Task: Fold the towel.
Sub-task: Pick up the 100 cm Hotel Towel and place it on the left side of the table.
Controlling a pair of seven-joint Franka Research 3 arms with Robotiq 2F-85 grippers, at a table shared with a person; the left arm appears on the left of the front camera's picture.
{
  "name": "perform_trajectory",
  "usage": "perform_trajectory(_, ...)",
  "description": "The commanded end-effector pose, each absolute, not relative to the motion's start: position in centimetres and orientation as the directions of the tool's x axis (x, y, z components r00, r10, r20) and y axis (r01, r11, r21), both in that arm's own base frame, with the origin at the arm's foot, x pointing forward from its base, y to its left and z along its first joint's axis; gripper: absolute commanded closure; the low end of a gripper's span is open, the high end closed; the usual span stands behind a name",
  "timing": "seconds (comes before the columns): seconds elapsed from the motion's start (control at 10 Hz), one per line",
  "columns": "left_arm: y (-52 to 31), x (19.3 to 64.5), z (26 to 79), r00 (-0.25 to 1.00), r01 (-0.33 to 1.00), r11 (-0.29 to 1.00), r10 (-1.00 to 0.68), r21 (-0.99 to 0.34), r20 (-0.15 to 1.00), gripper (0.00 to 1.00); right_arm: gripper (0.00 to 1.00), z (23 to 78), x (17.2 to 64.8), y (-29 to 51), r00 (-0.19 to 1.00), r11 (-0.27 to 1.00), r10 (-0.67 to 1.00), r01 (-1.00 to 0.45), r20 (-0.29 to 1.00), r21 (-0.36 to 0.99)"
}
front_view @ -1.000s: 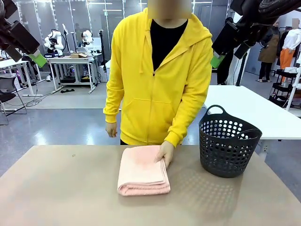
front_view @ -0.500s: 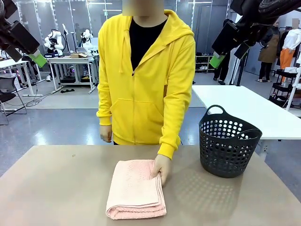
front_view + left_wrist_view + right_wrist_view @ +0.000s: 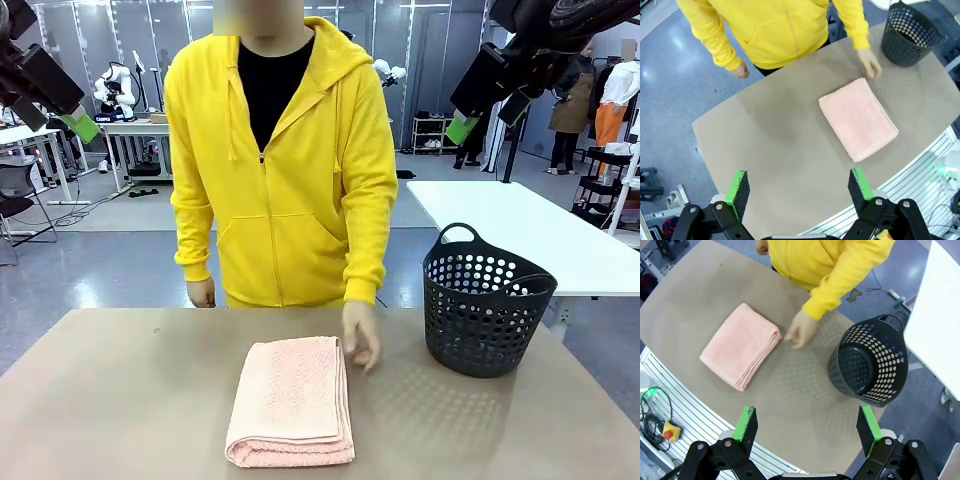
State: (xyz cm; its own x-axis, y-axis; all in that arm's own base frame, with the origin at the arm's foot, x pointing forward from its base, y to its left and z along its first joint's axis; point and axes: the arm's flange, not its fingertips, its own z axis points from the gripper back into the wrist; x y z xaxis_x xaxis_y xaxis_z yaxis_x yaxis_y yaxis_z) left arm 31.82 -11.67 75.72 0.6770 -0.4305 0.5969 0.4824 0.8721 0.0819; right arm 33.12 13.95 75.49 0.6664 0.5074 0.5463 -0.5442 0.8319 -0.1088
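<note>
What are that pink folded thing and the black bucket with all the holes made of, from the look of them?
The towel looks like soft terry cloth: matte salmon pink, with a woven zigzag texture and stacked folded layers at its edge. The basket looks like moulded plastic, likely fairly stiff: smooth black walls pierced by even rows of round holes, with a loop handle at the rim. The table it stands on is matte tan; material unclear.

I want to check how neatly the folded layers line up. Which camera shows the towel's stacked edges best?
The right wrist view: the towel lies whole and unobstructed, its layered edges visible along one side. The left wrist view shows its flat top from above, layers hardly visible. The front view shows it foreshortened, with the near fold and right-side layers.
</note>
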Motion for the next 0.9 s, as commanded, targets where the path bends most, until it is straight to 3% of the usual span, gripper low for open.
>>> perform_trajectory(0.0,-12.0,31.9,75.2,0.678,0.479,0.873,-0.432,0.088,0.595,0.00,0.00,75.6,33.2,13.8,0.671,0.838,0.502,-0.534,0.545,-0.114)
perform_trajectory(0.8,-10.8,30.6,70.0,0.730,0.443,0.896,-0.361,-0.001,0.580,0.00,0.00,75.6,33.2,13.8,0.671,0.838,0.502,-0.534,0.545,-0.114)
